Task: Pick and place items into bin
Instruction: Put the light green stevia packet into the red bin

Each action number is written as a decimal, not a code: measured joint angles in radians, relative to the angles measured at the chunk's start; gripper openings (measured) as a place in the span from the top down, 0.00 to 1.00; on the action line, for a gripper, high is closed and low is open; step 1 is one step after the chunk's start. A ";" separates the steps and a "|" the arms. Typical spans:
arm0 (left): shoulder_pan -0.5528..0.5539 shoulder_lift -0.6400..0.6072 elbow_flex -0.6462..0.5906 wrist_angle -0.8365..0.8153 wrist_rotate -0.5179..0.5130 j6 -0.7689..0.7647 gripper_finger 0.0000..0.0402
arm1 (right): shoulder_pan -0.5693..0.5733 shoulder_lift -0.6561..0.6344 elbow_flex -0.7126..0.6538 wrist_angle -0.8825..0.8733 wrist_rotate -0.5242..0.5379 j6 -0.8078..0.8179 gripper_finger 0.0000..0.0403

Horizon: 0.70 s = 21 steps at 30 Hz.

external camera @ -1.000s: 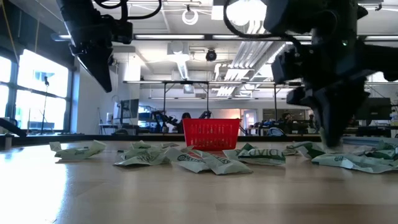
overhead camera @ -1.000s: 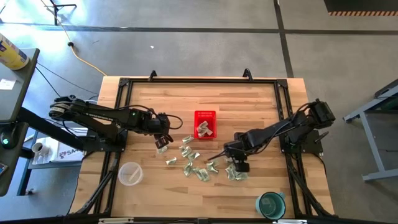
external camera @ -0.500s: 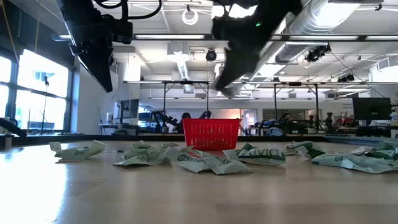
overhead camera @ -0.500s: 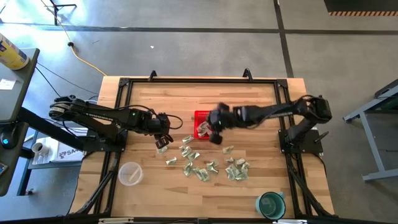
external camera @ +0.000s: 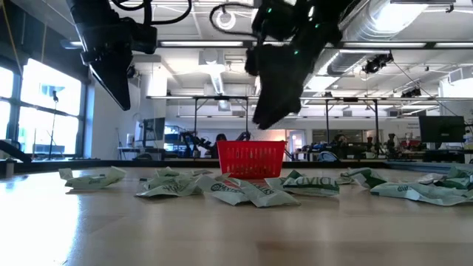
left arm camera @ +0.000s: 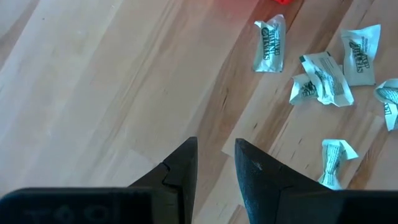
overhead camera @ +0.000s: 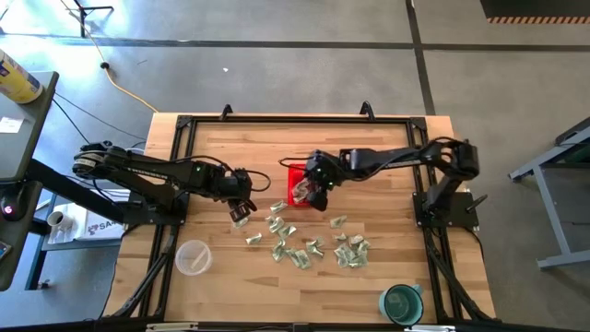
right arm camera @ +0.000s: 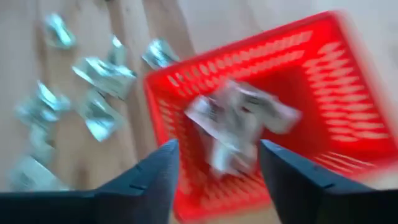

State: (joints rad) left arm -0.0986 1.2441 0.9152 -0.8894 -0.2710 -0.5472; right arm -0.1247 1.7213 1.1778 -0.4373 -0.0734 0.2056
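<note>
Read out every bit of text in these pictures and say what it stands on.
"DIVD": on a wrapper lying in front of the basket, low view; creased, so not certain.
"SA": the start of a cut-off word on a white sheet beside the table, high view.
Green print on the wrappers in the left wrist view: too small and crumpled to read.
Right wrist view: nothing legible.

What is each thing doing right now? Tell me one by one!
Red basket: upright, some wrapped pieces inside.
Loose wrapped pieces: scattered flat on the table.
Right gripper: above the basket, fingers open, empty.
Left gripper: raised over bare wood, fingers slightly apart, empty.
Clear cup: upright.
Teal cup: upright.
</note>
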 joint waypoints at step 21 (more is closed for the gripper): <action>-0.070 -0.013 -0.104 0.041 0.009 0.114 0.65 | 0.294 -0.074 -0.194 -0.177 0.142 -0.207 0.35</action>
State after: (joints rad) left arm -0.1682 1.2309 0.8110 -0.8482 -0.2619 -0.4333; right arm 0.1693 1.6478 0.9840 -0.6144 0.0687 -0.0010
